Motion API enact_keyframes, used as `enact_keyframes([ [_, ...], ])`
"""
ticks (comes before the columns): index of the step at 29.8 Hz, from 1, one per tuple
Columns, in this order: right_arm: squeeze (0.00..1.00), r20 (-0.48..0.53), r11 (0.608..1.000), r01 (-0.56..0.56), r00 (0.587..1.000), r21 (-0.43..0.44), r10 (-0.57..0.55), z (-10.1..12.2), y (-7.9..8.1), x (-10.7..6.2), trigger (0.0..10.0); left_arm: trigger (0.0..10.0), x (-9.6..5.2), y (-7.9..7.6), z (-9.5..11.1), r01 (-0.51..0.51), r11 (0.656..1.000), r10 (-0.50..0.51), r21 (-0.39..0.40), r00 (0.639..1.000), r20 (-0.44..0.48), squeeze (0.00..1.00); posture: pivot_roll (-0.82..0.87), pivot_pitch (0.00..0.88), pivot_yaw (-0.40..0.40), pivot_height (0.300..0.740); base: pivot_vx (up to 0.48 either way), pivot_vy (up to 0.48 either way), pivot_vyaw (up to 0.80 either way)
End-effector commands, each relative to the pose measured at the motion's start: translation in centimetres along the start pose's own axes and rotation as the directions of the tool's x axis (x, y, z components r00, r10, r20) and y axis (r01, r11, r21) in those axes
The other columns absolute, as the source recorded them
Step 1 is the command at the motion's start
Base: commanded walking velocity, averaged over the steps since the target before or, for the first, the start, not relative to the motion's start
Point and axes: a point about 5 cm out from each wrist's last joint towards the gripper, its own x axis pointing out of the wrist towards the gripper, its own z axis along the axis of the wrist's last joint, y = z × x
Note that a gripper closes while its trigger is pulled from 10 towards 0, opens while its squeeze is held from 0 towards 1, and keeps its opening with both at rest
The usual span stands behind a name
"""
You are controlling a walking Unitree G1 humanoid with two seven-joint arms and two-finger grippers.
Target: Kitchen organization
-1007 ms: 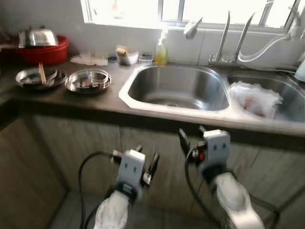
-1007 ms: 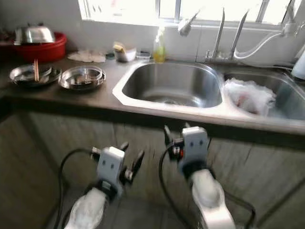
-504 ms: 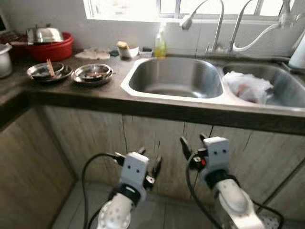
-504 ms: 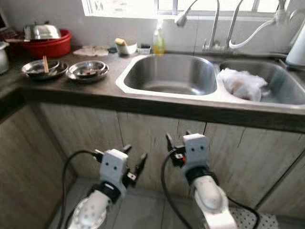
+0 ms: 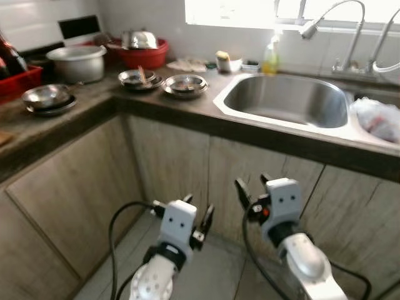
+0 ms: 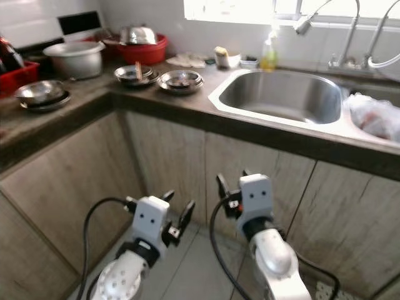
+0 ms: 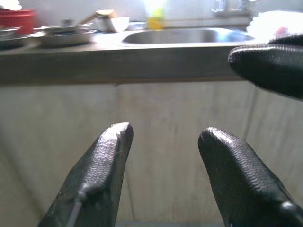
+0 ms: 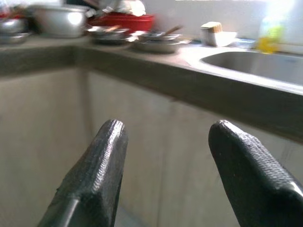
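While both arms hang low in front of the cupboard doors, the head views show the dishes up on the counter [image 5: 187, 109], to the left of the sink [image 5: 284, 103]. Two metal plates [image 5: 185, 84] lie side by side there, one of them with a pair of sticks in it. Behind them stands a red basin [image 5: 139, 53] and a grey pot [image 5: 78, 61], and further left from the sink rests one more metal bowl [image 5: 45, 97]. The left gripper [image 5: 195, 215] and the right gripper [image 5: 252, 187] are both open and hold nothing. The plates lie above and forward-left of them, so I judge the left arm is nearer.

In the left wrist view, its fingers [image 7: 102, 165] stand apart, empty, and point at the cupboard under the sink; the plates are high at the counter edge.

In the right wrist view, the fingers [image 8: 99, 161] are also spread and empty, and the plates and the pot stand along the counter left of the sink.

Compared with a second ago, the whole scene is shifted: the camera has turned left, the sink sits more to the right, and the pot and the far bowl are new in view. The grippers have swung round with it.
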Motion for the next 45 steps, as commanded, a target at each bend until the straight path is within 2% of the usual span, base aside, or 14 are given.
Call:
enact_keyframes([
  [1, 0.00, 0.017, 1.000, -0.019, 1.000, 0.007, 0.019, 0.37, 0.49, 0.21, 10.0, 10.0, -0.24, 0.39, -0.25, -0.011, 1.000, 0.011, 0.008, 1.000, -0.010, 0.00, 0.01, 0.000, -0.047, 0.740, -0.266, 0.000, 0.80],
  [7, 0.00, 0.019, 1.000, -0.018, 1.000, 0.004, 0.018, 0.38, 0.37, 0.38, 10.0, 10.0, -0.15, 0.41, -0.23, -0.011, 1.000, 0.011, 0.009, 1.000, -0.010, 0.00, 0.00, 0.000, -0.046, 0.740, -0.260, 0.000, 0.80],
  [17, 0.00, 0.014, 1.000, -0.012, 1.000, 0.005, 0.012, 0.31, 0.21, 0.53, 10.0, 10.0, 0.09, 0.65, -0.29, -0.031, 0.999, 0.031, 0.007, 0.999, -0.017, 0.00, 0.00, 0.000, -0.048, 0.740, 0.000, 0.000, 0.80],
  [19, 0.00, 0.005, 1.000, -0.010, 1.000, 0.023, 0.010, 0.18, 0.24, 0.59, 10.0, 10.0, 0.13, 0.67, -0.24, -0.034, 0.999, 0.034, 0.007, 0.999, -0.014, 0.00, 0.00, 0.000, -0.048, 0.740, 0.000, 0.000, 0.00],
  [45, 0.00, 0.007, 1.000, -0.019, 1.000, 0.004, 0.019, 0.26, 0.24, 0.78, 10.0, 10.0, 0.27, 0.84, -0.19, -0.042, 0.999, 0.042, 0.026, 0.999, -0.013, 0.00, 0.00, 0.000, -0.048, 0.740, 0.029, 0.000, 0.00],
])
